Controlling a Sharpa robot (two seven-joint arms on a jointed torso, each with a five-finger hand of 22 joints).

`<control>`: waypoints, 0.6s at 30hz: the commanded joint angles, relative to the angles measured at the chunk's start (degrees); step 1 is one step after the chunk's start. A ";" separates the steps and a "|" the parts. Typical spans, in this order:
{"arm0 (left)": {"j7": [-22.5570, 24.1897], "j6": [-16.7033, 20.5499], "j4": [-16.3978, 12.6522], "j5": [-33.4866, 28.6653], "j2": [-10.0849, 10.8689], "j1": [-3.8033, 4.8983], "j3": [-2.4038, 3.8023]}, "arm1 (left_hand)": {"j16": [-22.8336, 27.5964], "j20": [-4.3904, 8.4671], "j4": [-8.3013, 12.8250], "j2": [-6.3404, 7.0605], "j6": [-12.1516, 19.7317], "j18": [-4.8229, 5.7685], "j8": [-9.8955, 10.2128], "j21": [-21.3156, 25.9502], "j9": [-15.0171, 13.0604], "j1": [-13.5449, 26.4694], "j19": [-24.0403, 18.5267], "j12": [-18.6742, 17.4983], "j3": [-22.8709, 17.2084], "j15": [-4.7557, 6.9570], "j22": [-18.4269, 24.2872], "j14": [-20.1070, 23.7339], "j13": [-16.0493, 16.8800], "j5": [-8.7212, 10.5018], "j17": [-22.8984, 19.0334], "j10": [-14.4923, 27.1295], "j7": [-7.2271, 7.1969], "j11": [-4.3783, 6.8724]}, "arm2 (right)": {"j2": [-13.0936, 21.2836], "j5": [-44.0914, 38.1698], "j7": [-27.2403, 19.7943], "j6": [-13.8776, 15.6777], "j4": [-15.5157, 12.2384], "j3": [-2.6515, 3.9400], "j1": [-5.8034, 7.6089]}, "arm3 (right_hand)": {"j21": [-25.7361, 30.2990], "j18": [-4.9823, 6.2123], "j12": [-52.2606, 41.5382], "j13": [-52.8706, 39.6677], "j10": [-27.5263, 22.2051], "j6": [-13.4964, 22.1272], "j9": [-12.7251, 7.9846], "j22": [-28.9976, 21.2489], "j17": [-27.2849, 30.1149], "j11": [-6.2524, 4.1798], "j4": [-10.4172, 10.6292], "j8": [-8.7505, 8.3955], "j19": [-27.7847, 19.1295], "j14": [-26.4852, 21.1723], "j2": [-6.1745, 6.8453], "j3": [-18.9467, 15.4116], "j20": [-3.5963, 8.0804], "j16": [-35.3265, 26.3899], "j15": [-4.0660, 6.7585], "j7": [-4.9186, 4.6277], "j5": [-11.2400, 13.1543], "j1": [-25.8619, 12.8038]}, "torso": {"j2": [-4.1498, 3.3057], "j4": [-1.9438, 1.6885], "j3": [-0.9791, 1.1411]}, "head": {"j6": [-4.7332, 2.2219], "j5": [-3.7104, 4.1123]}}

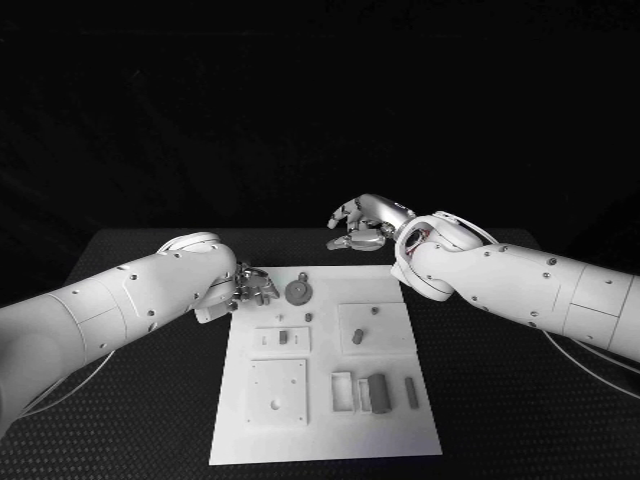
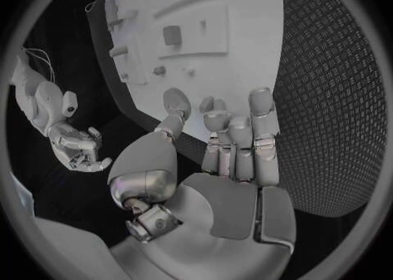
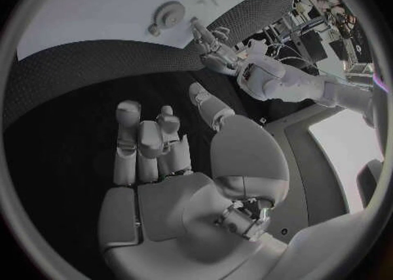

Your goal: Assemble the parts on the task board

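Note:
The white task board lies in the middle of the table. A round grey part sits near its far edge, with a small part behind it and several upright blocks nearer to me. My left hand hovers at the board's far left corner, beside the round part, fingers curled and thumb apart, holding nothing. My right hand hangs over the black table beyond the board's far edge, fingers loosely spread and empty. The round part lies nearer to me on the board.
A square plate with small holes lies on the board's near left. Black textured table surrounds the board on all sides. A dark block stands in a recessed panel ahead of my left hand.

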State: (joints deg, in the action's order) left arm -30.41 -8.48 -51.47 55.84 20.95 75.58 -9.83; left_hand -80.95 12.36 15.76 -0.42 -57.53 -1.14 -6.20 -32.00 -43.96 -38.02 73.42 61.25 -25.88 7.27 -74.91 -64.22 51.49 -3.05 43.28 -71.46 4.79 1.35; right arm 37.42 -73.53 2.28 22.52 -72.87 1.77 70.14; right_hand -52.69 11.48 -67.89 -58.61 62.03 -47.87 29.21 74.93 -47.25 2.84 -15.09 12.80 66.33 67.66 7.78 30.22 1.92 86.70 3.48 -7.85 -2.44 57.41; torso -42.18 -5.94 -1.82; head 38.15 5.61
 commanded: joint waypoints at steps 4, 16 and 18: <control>0.38 -0.97 0.14 0.08 -0.33 -0.33 -0.06 | -0.32 0.23 0.73 -1.60 -0.36 -3.74 -0.48 0.02 0.15 -0.94 0.07 0.26 -0.09 0.46 -1.12 -0.23 -0.12 0.18 -0.14 0.17 0.18 0.26 | -0.01 -0.17 -0.22 -0.64 -0.02 0.03 0.00 | 0.36 3.52 0.17 0.08 -0.50 1.26 0.00 0.64 0.02 -0.01 -0.30 -0.13 0.26 -0.20 -0.54 -0.04 0.29 -0.32 -0.07 -1.54 -0.38 -0.24 | -0.04 0.05 0.00 | 0.08 0.02; 0.56 -0.73 0.44 0.08 -0.44 -0.52 -0.06 | -0.35 0.36 -0.04 -2.23 -0.65 -3.39 -0.91 -0.06 0.98 -4.32 0.10 0.22 -1.97 0.52 -1.07 -0.20 -0.32 0.25 -0.35 0.12 0.12 0.31 | -0.09 -0.17 -0.23 -0.68 0.01 0.03 0.00 | 0.37 3.52 0.16 0.09 -0.51 1.25 0.00 0.64 0.02 -0.01 -0.31 -0.13 0.26 -0.20 -0.55 -0.04 0.28 -0.32 -0.07 -1.54 -0.38 -0.24 | -0.01 -0.01 0.03 | 0.22 0.08; 0.60 -0.62 0.50 0.07 -0.41 -0.52 -0.06 | -0.36 0.36 -0.07 -2.22 -0.66 -3.38 -0.92 -0.06 1.00 -4.32 0.11 0.22 -2.00 0.51 -1.07 -0.20 -0.33 0.26 -0.35 0.12 0.13 0.31 | -0.11 -0.17 -0.24 -0.69 0.03 0.03 0.00 | 0.37 3.52 0.16 0.10 -0.51 1.25 0.00 0.65 0.02 -0.01 -0.31 -0.13 0.26 -0.20 -0.55 -0.04 0.28 -0.32 -0.07 -1.54 -0.38 -0.25 | -0.01 0.00 0.04 | 0.23 0.08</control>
State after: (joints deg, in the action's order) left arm -30.15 -8.51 -51.02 55.84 20.66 75.37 -9.77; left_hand -80.94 12.36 15.66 -2.63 -57.85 -1.16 -7.01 -32.00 -43.99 -41.71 73.41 61.24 -27.61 7.46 -74.90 -64.40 51.25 -3.05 42.98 -71.47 4.92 1.36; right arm 37.37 -73.53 2.30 22.42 -72.84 1.77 70.14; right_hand -52.69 11.49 -67.89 -58.56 62.03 -47.77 29.21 74.92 -47.26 2.84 -15.09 12.80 66.31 67.66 7.78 30.22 1.89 86.71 3.48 -7.76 -2.44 57.41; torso -42.20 -5.93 -1.79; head 38.36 5.70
